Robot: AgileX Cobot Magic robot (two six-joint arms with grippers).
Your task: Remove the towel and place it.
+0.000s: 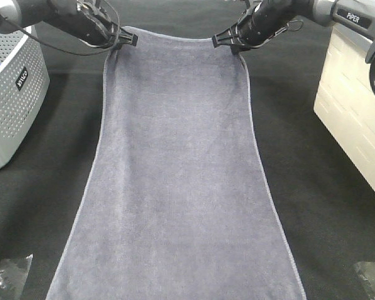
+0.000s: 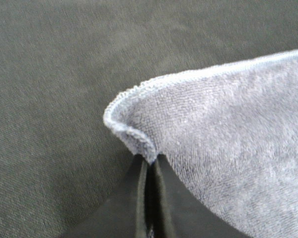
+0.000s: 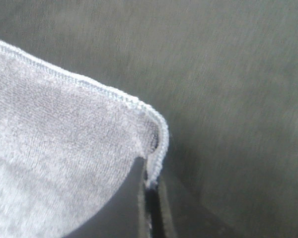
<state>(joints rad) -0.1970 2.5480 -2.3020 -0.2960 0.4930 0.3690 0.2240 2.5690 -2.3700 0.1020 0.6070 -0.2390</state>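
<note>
Exterior high view: the left gripper [image 1: 130, 40] pinches one far corner of the towel [image 1: 178, 175], which stretches over the black table cover [image 1: 325, 187]; the right gripper [image 1: 220, 40] pinches the other. Both bites are shallow, so uneven pulling could slip a corner.

Towel [image 1: 175, 175] spread long on black cloth [image 1: 325, 206]; left gripper [image 1: 130, 40], right gripper [image 1: 220, 40] pinch far corners

High overview; two close wrist views

Black table cloth [image 1: 37, 187]; perforated grey bin [image 1: 9, 100] left; white cabinet [image 1: 353, 112] right.
</note>
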